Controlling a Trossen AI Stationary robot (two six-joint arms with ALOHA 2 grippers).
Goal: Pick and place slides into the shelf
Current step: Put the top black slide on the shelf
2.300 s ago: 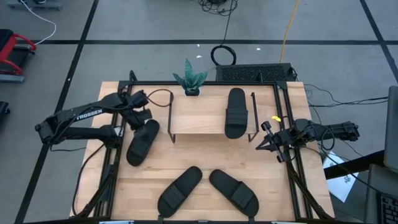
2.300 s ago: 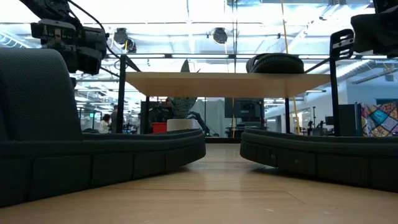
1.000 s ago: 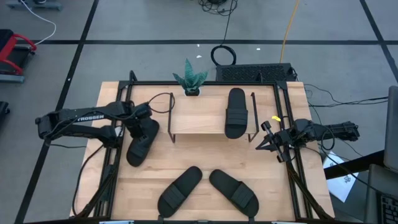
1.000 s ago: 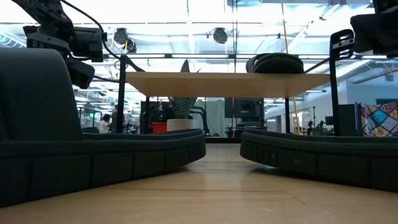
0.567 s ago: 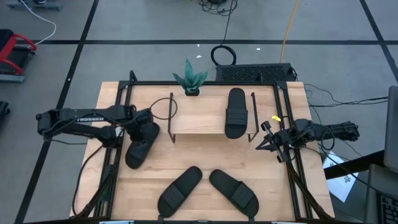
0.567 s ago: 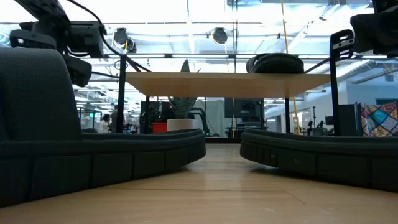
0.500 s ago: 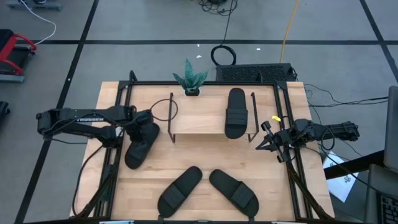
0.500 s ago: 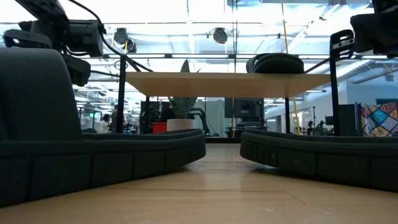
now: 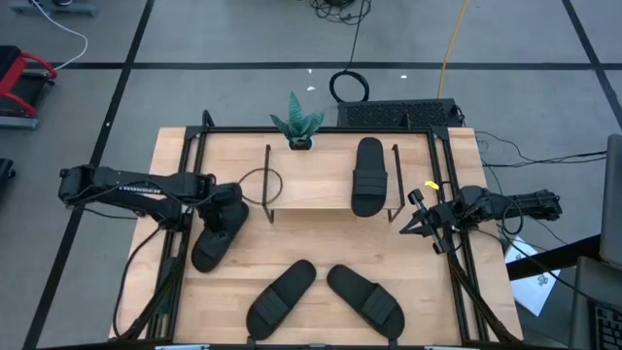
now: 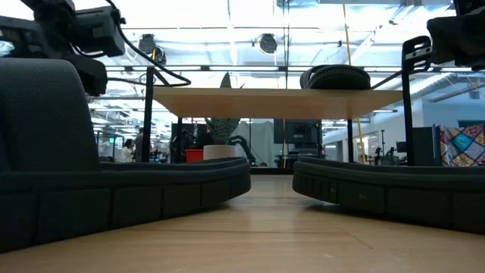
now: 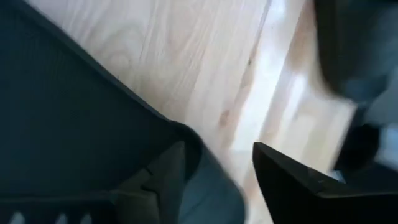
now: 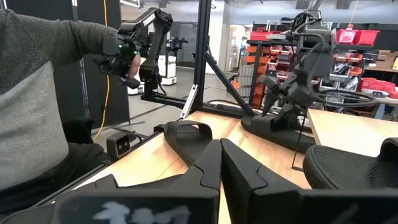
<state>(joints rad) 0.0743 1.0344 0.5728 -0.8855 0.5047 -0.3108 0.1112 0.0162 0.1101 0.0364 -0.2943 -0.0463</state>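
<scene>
Since earlier: left gripper point(image 9: 225, 204) lowered onto slide point(image 9: 214, 240) left of shelf point(image 9: 313, 178); fingers straddling strap edge, apart, not clamped. Grasp step in hand. Next: close, lift, carry onto shelf beside placed slide point(image 9: 368, 175). Right gripper point(image 9: 420, 222) idle right of shelf, closed.

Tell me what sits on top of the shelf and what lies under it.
One slide lies on the right half of the shelf top board; the left half is bare. In the low view the space under the board shows no slide, though the two front slides block its lowest part.
</scene>
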